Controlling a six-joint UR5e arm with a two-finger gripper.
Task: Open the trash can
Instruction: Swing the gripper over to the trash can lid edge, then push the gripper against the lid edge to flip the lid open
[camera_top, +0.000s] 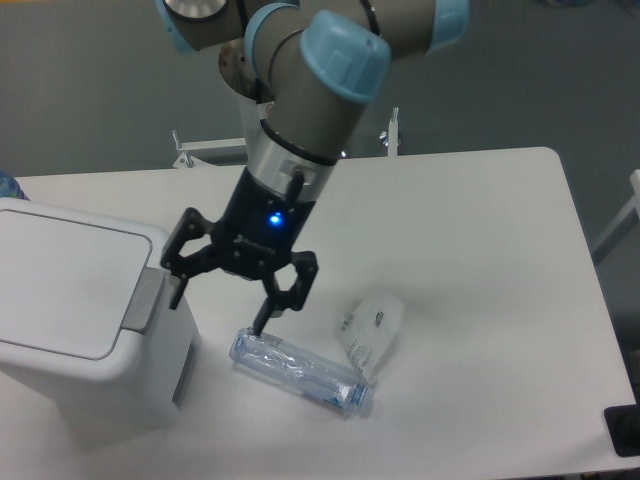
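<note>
Trash can (85, 320) sits at the desk's (480, 220) near left, lid down. Approach step: the tool (222, 298), fingers spread and empty, hangs just right of the grey push tab (143, 298). Next, I judge, press that tab.

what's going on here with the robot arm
A single robot arm hangs its black two-finger pincer, open and empty, beside the large boxy white plastic trash can, one fingertip close to the grey rectangular push tab at its rim. The flat white lid is closed. A clear crushed plastic bottle and a crumpled clear wrapper lie untouched on the white table.
</note>
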